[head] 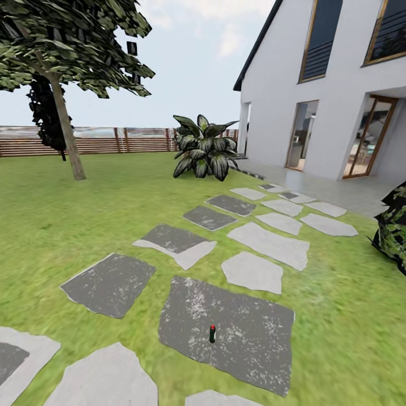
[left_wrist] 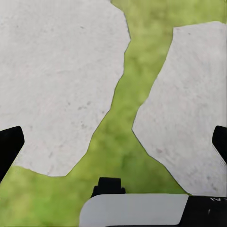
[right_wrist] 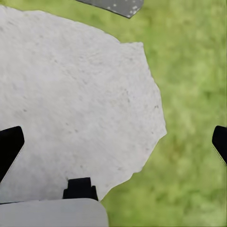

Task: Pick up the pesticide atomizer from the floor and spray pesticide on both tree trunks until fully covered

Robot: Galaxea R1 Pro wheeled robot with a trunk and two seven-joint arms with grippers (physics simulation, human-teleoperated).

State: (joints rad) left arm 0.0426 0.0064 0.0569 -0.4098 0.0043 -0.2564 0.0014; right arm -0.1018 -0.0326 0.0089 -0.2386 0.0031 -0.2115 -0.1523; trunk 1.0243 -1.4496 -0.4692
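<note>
- The pesticide atomizer stands upright on a large dark paving slab, near the middle of that slab and a little toward its near edge; it is a small dark bottle with a red dot on top.
- Around the dark slab lies lawn, and more slabs, some dark and some pale grey, run from it in a path away toward the house.
- Beyond the far end of that path, beside the house corner, grows a low plant with broad striped leaves.
- One tree stands far across the lawn from the atomizer, well to the left of the slab path; its trunk is pale, bare and leaning slightly, with a flat-leaved crown above.
- A brown slatted fence runs behind the tree and the striped plant.
- At the right edge of the lawn, level with the middle of the path, part of another dark-leaved plant shows.
- The left gripper hangs spread wide with nothing between its fingers, over two pale slabs parted by a strip of grass.
- The right gripper is likewise spread and holding nothing, its fingers over the edge of a pale slab with grass beside it and the corner of a dark slab further on.
</note>
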